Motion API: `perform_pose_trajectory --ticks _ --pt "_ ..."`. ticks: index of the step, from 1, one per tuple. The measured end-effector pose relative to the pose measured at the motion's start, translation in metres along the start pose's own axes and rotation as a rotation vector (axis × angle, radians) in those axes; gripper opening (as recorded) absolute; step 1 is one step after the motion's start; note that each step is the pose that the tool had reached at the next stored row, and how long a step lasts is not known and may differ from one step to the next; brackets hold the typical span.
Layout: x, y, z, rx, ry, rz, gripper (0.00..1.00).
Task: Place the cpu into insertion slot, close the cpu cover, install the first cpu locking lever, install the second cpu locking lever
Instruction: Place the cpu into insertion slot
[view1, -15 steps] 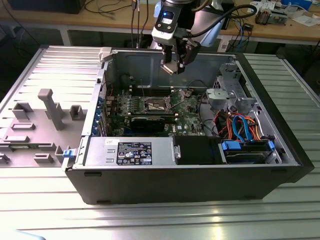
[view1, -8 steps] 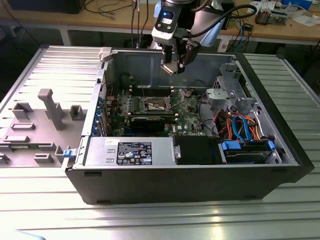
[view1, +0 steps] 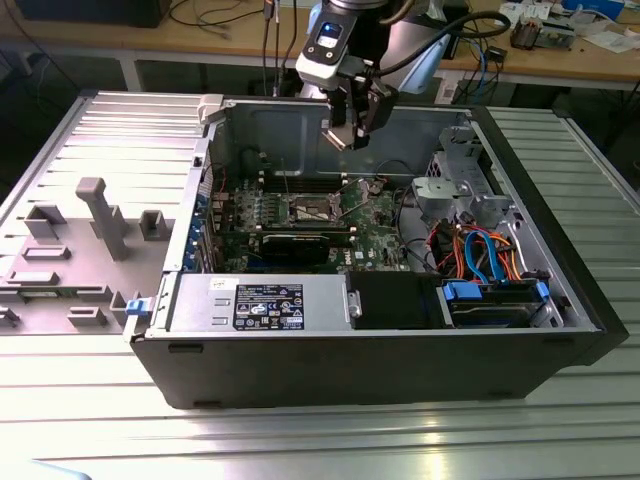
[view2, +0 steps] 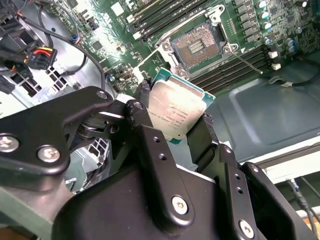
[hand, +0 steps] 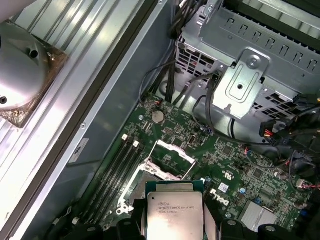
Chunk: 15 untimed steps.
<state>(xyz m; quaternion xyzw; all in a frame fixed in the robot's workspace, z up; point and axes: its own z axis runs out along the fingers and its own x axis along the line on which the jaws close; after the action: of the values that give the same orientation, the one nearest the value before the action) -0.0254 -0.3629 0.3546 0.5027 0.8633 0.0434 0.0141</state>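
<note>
Gripping the cpu (view2: 177, 112) by opposite edges, the gripper (view1: 350, 128) hangs above the open computer case (view1: 350, 362). In the exterior view, the insertion slot (view1: 313, 208) lies at seven o'clock from it, contacts exposed, on the green motherboard (view1: 382, 226).

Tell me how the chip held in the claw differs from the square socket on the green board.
The cpu has a smooth silvery top; the insertion slot is a dark recess in a silver frame. The cpu hangs in the air, clamped in the gripper; the insertion slot sits fixed in the green board. The cpu is a solid piece; the insertion slot lies open and empty. Both are square.
</note>
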Motion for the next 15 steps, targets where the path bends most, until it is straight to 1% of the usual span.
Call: perform_pose_trajectory --ticks 5,15 --pt "0.0 -0.0001 0.0005 -0.0007 -0.0035 0.04 0.55" --pt "0.0 -0.0001 0.0006 -0.001 -0.004 0.045 0.55"
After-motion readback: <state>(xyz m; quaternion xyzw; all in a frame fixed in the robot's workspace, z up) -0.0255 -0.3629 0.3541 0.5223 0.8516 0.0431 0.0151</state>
